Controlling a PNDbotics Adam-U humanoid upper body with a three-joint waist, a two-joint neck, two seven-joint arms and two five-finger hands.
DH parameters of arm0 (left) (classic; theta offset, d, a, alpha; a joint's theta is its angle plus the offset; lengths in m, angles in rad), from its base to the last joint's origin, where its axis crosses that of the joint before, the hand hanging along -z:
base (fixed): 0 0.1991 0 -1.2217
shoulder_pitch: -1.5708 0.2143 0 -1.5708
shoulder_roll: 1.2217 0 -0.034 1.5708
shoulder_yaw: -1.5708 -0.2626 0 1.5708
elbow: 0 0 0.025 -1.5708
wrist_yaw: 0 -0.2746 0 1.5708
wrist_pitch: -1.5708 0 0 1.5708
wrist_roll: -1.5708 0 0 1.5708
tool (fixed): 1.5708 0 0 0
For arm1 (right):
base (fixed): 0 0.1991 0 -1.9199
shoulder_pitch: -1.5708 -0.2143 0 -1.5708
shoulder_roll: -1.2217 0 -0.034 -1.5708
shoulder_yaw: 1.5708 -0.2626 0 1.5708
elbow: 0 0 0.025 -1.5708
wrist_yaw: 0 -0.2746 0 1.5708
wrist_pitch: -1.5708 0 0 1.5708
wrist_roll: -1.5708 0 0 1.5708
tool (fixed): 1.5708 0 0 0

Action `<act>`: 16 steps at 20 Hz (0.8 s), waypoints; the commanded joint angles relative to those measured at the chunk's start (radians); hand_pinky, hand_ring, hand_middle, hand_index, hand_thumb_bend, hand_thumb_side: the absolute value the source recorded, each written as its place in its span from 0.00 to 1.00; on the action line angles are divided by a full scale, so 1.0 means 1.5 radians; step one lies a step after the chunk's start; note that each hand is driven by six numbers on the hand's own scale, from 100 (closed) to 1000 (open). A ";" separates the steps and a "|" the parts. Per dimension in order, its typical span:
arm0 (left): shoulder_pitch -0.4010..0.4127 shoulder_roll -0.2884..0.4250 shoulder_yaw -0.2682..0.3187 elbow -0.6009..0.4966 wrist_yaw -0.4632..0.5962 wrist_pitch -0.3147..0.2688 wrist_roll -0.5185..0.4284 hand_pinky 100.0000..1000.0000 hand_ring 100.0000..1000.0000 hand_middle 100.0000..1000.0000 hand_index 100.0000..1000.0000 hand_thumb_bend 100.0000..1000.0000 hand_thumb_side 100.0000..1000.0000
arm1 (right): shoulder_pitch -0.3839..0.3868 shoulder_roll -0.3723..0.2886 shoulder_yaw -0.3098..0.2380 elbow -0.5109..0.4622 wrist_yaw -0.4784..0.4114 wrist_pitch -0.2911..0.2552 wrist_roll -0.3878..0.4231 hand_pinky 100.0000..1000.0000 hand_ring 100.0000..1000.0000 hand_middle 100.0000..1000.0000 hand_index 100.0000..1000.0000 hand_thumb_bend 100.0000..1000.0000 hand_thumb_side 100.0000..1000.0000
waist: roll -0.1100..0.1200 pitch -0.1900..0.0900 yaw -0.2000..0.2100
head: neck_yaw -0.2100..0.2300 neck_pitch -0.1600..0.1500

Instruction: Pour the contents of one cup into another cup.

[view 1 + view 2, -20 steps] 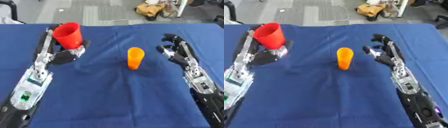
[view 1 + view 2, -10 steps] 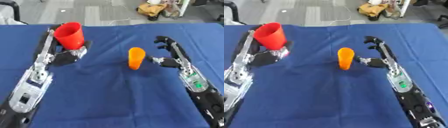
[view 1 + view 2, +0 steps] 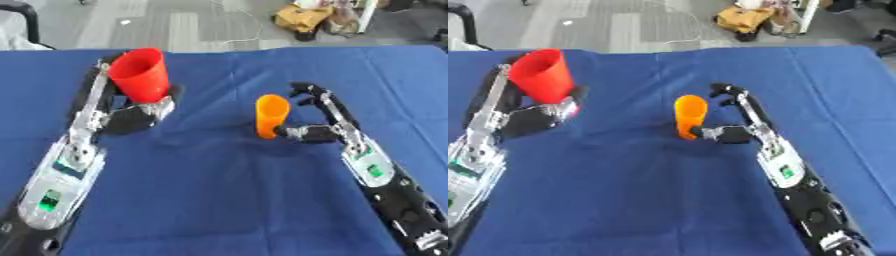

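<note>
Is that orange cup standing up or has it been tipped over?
Standing upright. The orange cup rests on its base on the blue table, mouth up. The right robot hand is at its side, thumb touching near the base.

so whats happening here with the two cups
A two-armed robot is working at a blue table. Its left hand is curled round a red cup, holding it upright at the left. The right hand is beside an orange cup standing mid-table, thumb at its base and fingers open, not closed round it. Nothing is being poured.
</note>
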 commanded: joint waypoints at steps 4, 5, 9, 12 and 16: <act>-0.009 0.000 -0.002 -0.008 0.001 -0.002 -0.002 0.00 0.19 0.20 0.55 0.32 0.11 | -0.020 0.004 0.004 0.010 0.016 -0.007 0.005 0.71 0.88 0.64 0.84 0.74 0.30 | 0.001 -0.010 0.001 | -0.004 0.002; -0.009 -0.001 -0.002 -0.008 0.001 -0.002 -0.002 0.00 0.19 0.20 0.55 0.32 0.11 | -0.021 0.005 0.005 0.013 0.018 -0.007 0.005 0.71 0.88 0.64 0.84 0.74 0.30 | 0.001 -0.010 0.002 | -0.004 0.002; -0.009 -0.002 -0.004 -0.009 0.002 -0.003 -0.004 0.00 0.19 0.20 0.55 0.32 0.11 | -0.024 0.010 0.008 0.022 0.025 -0.010 0.008 0.71 0.88 0.64 0.84 0.73 0.30 | 0.002 -0.010 0.002 | -0.006 0.002; -0.010 -0.004 -0.004 -0.010 0.003 -0.002 -0.004 0.00 0.19 0.20 0.55 0.32 0.11 | -0.028 0.013 0.012 0.029 0.030 -0.013 0.013 0.72 0.88 0.64 0.84 0.74 0.30 | 0.002 -0.010 0.002 | -0.007 0.002; -0.009 -0.006 -0.006 -0.010 0.003 -0.002 -0.005 0.00 0.19 0.20 0.55 0.32 0.11 | -0.032 0.018 0.016 0.042 0.039 -0.017 0.019 0.72 0.88 0.63 0.84 0.73 0.30 | 0.002 -0.011 0.003 | -0.008 0.002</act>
